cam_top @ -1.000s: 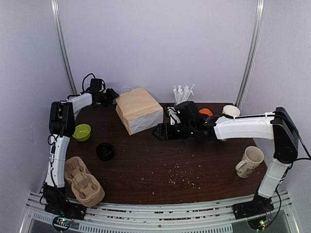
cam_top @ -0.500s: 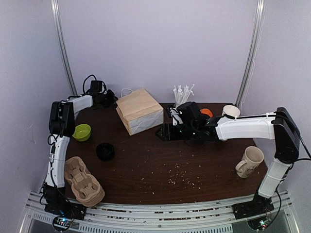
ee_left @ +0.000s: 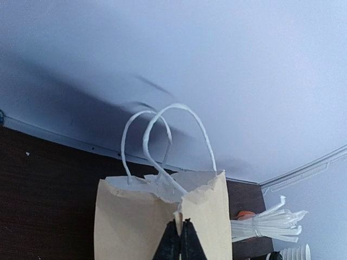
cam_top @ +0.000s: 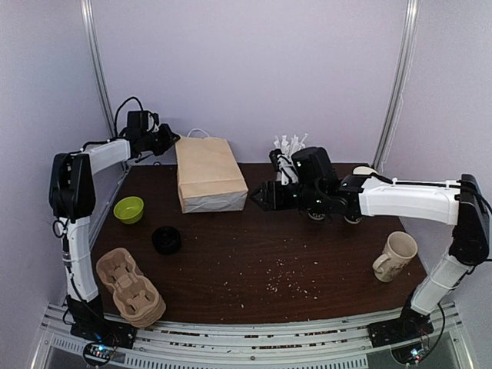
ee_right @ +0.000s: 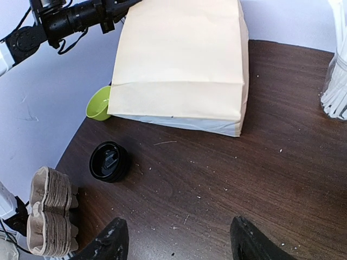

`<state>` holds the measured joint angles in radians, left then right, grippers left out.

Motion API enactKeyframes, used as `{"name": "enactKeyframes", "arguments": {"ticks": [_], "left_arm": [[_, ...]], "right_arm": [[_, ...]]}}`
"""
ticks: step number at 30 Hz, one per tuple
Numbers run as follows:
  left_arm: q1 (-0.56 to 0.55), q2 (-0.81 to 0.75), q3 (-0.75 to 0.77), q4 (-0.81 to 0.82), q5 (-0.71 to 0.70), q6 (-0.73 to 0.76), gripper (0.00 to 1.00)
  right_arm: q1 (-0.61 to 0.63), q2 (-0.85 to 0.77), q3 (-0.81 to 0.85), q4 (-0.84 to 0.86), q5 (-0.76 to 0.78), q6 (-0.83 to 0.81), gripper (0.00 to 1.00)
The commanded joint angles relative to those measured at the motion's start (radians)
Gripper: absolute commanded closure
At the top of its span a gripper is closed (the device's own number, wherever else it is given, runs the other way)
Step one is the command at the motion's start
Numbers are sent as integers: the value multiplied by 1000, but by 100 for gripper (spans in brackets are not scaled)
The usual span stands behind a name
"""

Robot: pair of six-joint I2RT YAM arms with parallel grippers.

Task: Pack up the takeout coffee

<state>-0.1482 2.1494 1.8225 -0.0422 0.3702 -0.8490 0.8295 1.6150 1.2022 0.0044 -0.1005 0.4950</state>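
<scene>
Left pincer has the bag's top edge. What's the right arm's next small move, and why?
Probably raise the right pincer to go for the takeout coffee: that pincer is open and empty, the coffee stands untouched on the table, and the left pincer is shut on the paper bag's top edge.

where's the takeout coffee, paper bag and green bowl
takeout coffee [ee_right: 109,161], top external view, under the right arm
paper bag [cam_top: 209,173], top external view, front face
green bowl [cam_top: 128,209], top external view, inner hollow
</scene>
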Motion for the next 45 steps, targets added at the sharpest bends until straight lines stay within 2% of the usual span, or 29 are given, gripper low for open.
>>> {"name": "enactKeyframes", "arguments": {"ticks": [1, 6, 15, 23, 32, 38, 42, 45], "left_arm": [[-34, -159, -116, 129, 35, 80, 100], [-106, -317, -279, 186, 32, 223, 100], [-333, -543, -591, 394, -8, 434, 100], [-488, -659, -822, 613, -126, 499, 100], [-594, -758, -988, 649, -160, 525, 100], [-624, -830, -1029, 570, -140, 534, 87], [-646, -870, -1047, 512, -140, 547, 63], [-663, -902, -1071, 497, -155, 553, 50]], "right_arm": [[-3, -70, 35, -54, 64, -20, 34], [-5, -134, 58, -119, 106, -23, 34], [-10, -274, 76, -237, 211, -54, 33], [-14, -330, 113, -370, 259, -37, 33], [-23, -357, 174, -545, 236, -20, 25], [-23, -360, 162, -557, 196, -10, 22], [-23, -353, 160, -550, 181, -7, 20], [-24, -353, 162, -545, 181, -6, 19]]}}
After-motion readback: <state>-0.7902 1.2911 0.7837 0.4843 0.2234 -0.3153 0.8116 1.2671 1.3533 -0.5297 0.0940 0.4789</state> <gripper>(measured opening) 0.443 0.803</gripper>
